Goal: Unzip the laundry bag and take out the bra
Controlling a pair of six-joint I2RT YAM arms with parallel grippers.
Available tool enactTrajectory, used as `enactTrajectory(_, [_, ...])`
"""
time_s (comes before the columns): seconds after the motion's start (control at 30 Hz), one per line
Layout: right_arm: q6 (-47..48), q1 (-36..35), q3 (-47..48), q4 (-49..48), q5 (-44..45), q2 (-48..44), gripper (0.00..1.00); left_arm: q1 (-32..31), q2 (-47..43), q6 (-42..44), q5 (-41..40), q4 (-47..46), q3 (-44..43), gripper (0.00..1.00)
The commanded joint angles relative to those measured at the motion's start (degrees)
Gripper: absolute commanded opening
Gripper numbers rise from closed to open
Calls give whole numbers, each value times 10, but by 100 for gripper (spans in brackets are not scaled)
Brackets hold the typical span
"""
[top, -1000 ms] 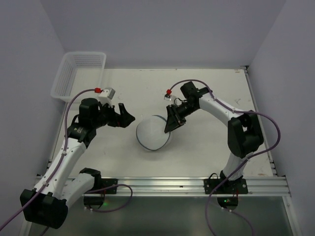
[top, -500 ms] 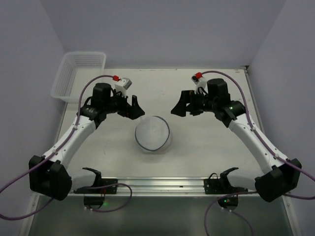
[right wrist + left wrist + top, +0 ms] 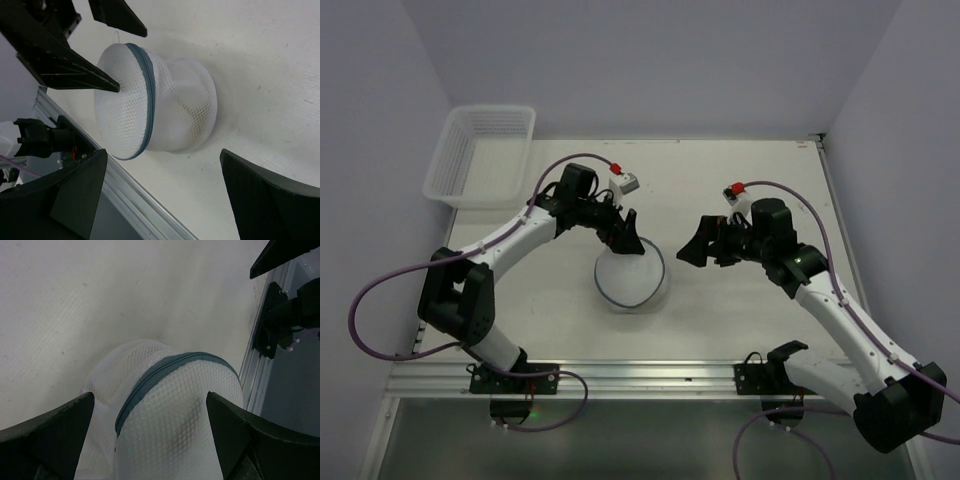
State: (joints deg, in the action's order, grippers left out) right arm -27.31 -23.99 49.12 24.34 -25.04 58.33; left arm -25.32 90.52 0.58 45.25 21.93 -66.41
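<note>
The laundry bag is a round white mesh dome with a dark grey-blue zipper shut around its rim. It sits mid-table. The bra is hidden inside; only a faint tan patch shows through the mesh. My left gripper is open at the bag's far-left rim. In the left wrist view the bag bulges between its spread fingers. One of those fingertips rests against the mesh near the zipper. My right gripper stands open and empty, a short way right of the bag.
A white slatted basket stands at the back left corner. An aluminium rail runs along the near table edge, a short way in front of the bag. Purple cables loop off both arms. Grey walls close in the back and sides.
The right gripper has opened and backed off the bag's right side. The left gripper has swung right and now reaches the bag's far-left rim. The bag has barely shifted.
</note>
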Motion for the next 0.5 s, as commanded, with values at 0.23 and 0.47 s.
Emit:
enactTrajectory(0.23, [-6,-1,-15,-32,20,-27,96,-8,0,24,42,18,29,64])
enactTrajectory(0.47, [-13,-1,-18,-48,15,-28,95,-8,-32,-41,15,-25,61,2])
